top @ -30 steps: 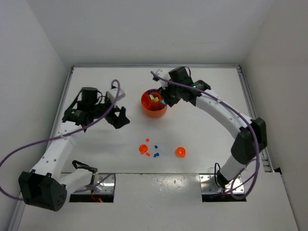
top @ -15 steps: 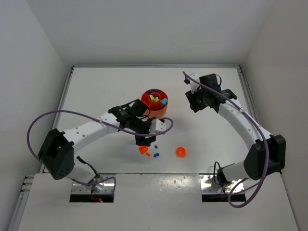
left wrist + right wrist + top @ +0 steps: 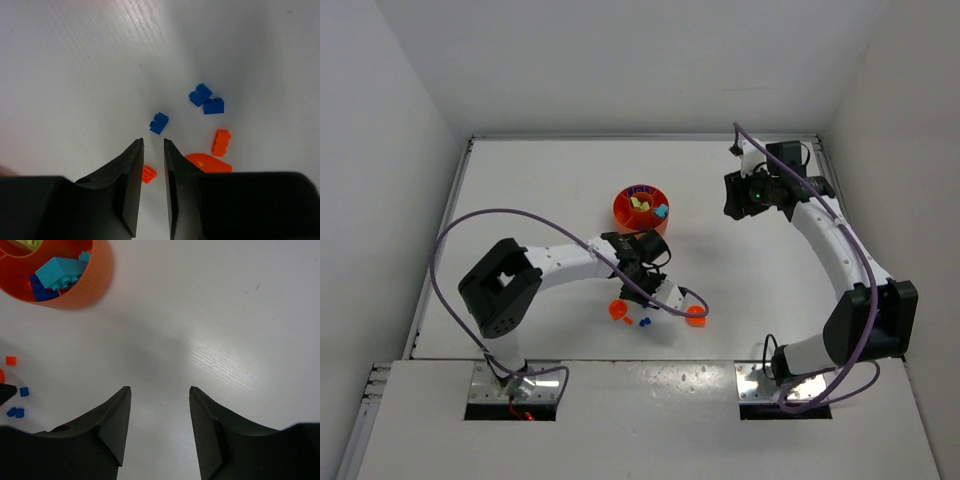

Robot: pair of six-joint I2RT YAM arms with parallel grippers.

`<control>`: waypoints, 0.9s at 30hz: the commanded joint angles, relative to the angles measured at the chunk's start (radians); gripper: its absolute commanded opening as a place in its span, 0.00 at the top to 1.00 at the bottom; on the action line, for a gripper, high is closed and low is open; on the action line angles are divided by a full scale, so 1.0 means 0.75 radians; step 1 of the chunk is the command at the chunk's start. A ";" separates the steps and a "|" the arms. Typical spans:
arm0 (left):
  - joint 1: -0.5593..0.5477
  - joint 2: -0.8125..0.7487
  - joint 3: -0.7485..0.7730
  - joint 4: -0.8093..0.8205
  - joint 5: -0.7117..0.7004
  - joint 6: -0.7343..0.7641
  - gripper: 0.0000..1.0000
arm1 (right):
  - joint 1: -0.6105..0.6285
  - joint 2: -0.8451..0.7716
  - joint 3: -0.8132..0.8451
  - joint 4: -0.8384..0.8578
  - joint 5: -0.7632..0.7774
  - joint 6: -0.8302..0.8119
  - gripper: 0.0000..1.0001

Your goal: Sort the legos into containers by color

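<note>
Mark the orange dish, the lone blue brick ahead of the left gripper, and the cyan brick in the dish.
orange dish [image 3: 95, 277], right wrist view, outer wall.
lone blue brick [image 3: 159, 123], left wrist view, top face.
cyan brick [image 3: 60, 270], right wrist view, its upper face.

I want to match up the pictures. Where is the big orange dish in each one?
Top view: the orange dish sits mid-table, just beyond the left arm's wrist.
Left wrist view: not in it; only loose bricks on the table.
Right wrist view: the dish is in the top left corner, cut off by the edge.
Shared landmark: the cyan brick inside the dish.
</note>
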 commanded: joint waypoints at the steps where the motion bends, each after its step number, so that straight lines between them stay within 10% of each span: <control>1: -0.012 0.038 0.074 0.028 -0.016 0.104 0.71 | -0.018 0.008 0.052 0.021 -0.077 0.025 0.49; 9: -0.024 0.090 0.074 0.056 -0.016 0.117 0.54 | -0.030 0.008 0.064 0.009 -0.106 0.013 0.49; 27: -0.061 0.178 0.050 0.056 -0.004 0.104 0.57 | -0.030 0.021 0.064 -0.016 -0.130 0.013 0.49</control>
